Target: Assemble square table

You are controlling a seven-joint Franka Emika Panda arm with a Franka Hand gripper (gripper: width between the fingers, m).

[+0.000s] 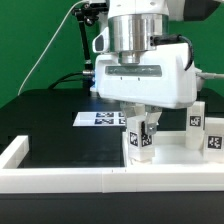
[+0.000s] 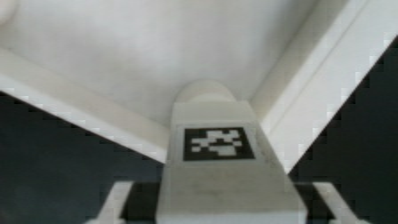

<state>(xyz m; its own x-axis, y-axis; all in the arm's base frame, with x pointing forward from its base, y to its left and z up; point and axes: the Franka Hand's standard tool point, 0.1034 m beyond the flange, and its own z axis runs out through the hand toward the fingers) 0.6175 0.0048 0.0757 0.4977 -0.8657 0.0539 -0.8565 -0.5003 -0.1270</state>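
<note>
Between end effector (image 1: 140,136) fingers, leg (image 2: 217,140)

A green backdrop (image 1: 40,40) stands behind the black worktop (image 1: 50,120) — a low white wall (image 1: 60,180) edges it; even light.

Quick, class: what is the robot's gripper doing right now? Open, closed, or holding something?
Gripper: closed on a white tagged leg, standing in a corner of the square table top.
</note>
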